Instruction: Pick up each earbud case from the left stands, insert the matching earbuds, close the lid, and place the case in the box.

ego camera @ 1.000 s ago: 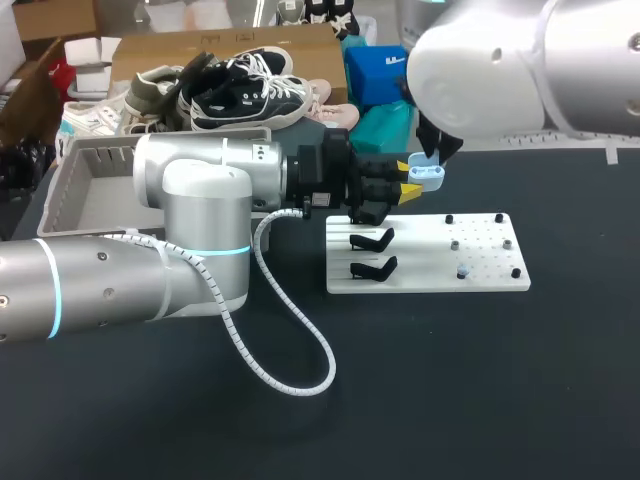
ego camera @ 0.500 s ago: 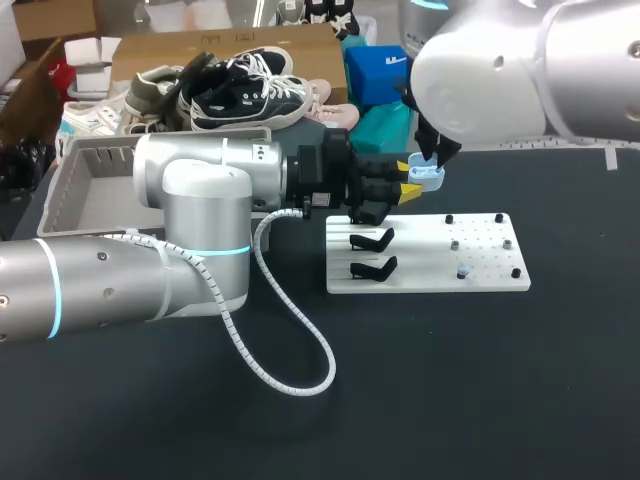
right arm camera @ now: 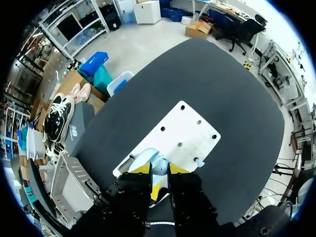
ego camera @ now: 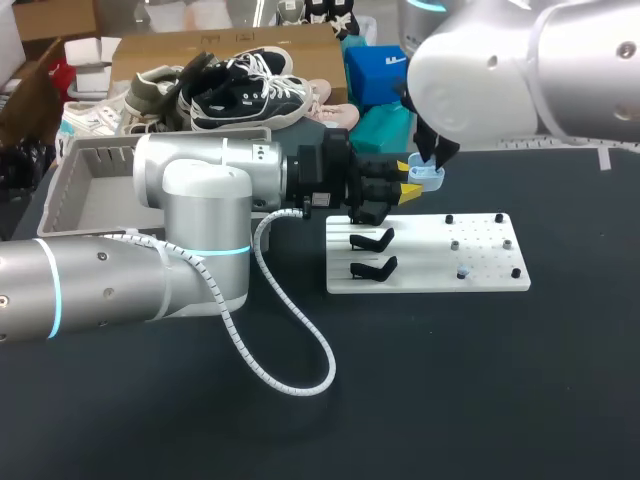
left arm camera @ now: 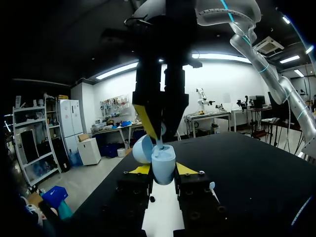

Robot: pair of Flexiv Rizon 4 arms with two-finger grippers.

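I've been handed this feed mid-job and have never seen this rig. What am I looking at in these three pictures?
It is a two-armed robot at a black table. The wide picture looks down from behind it: the left arm enters at the left, the right arm at the right. The two round pictures come from a camera on each wrist. The left end effector is shut on a light blue earbud case with its lid open. The right end effector sits directly above the case. On the table are a white board with two bare black stands and a grey box at the far left.
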